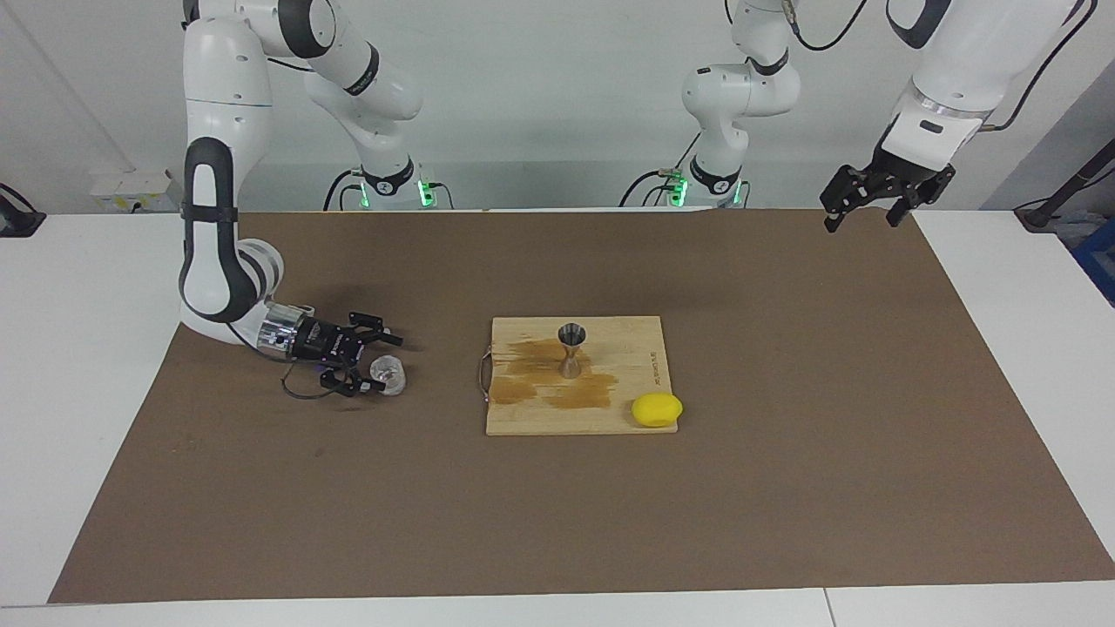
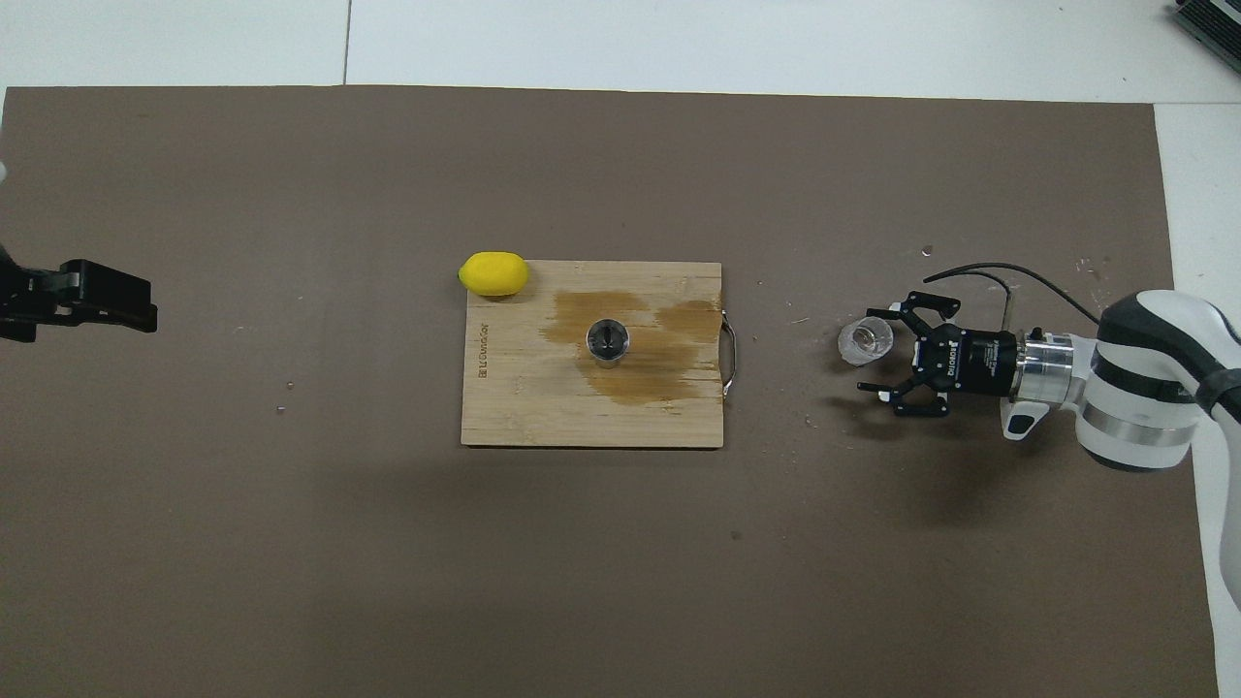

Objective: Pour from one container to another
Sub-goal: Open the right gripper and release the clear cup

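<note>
Overhead view: the brown mat (image 2: 291,543) covers most of the table, and the wooden board (image 2: 524,407) lies at its middle — everything else is placed from that board. The right arm (image 2: 1144,393) reaches in low from its own end of the table, its gripper (image 2: 877,354) lying sideways just above the mat, between the board and that end. Its jaws stand spread, and nothing is pinched between them. The left arm (image 1: 949,70) waits raised over the mat's edge at its own end, well apart from the board, its gripper (image 1: 858,216) spread and empty.

On the board, a wide brown wet stain (image 2: 630,373) spreads around the jigger (image 1: 571,348), which stands upright near the board's middle. A lemon (image 2: 494,272) sits at the board's corner toward the left arm's end, on the edge farther from the robots. The glass cup (image 1: 387,374) stands upright on the mat off the board, toward the right arm's end, just beside one spread finger and between the jaws' tips; I cannot tell whether it touches them.

Judging by the stain and the freed cup, the pour looks done — though part went onto the board. What seems left is only for the right arm to draw clear.
</note>
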Robot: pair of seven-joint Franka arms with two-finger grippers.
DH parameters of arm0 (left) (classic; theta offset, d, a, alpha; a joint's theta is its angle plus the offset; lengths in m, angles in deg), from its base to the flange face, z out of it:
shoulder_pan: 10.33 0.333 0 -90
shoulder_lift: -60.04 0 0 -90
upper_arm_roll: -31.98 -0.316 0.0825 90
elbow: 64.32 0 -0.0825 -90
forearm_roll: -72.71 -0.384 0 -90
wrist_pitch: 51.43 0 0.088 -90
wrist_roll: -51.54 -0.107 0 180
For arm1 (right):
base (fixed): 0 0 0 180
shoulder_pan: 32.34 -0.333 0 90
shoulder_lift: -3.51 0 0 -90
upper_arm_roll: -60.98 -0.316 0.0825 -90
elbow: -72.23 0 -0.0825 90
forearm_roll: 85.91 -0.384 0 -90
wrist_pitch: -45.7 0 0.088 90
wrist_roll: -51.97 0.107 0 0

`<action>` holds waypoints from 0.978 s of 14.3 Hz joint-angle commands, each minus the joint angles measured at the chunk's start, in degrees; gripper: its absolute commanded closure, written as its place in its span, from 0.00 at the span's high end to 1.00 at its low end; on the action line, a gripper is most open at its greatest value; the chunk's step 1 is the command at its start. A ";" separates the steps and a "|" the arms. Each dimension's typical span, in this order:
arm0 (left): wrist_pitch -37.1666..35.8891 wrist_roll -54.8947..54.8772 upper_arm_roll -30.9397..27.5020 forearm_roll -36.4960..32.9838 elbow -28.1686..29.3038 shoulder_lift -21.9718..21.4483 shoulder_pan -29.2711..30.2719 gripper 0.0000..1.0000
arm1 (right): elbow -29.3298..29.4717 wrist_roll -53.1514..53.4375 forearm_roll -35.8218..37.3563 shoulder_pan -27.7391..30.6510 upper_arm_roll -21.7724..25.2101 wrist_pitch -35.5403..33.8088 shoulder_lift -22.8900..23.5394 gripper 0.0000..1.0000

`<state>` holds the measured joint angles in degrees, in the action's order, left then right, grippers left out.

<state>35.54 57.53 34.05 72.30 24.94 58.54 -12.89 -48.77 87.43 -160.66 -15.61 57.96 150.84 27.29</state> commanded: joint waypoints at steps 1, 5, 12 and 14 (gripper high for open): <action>0.30 0.60 -0.04 0.76 0.56 -0.87 0.28 1.00 | -0.04 0.84 5.30 0.76 -0.06 -0.55 -5.21 1.00; 0.21 0.52 -0.04 0.76 0.56 -0.96 0.28 1.00 | 1.63 1.54 15.22 0.32 0.04 0.68 -11.46 1.00; 0.13 0.52 -0.04 0.76 0.56 -0.96 0.28 1.00 | 6.90 -1.35 40.36 -2.74 -0.67 2.00 -17.53 1.00; 0.13 0.52 -0.04 0.76 0.56 -0.96 0.28 1.00 | 7.00 -2.85 46.78 -4.07 -0.76 2.79 -19.72 1.00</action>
<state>35.55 57.54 34.04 72.30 24.94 58.53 -12.89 -41.78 86.78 -119.28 -18.55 57.69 152.08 9.67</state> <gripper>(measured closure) 0.000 0.000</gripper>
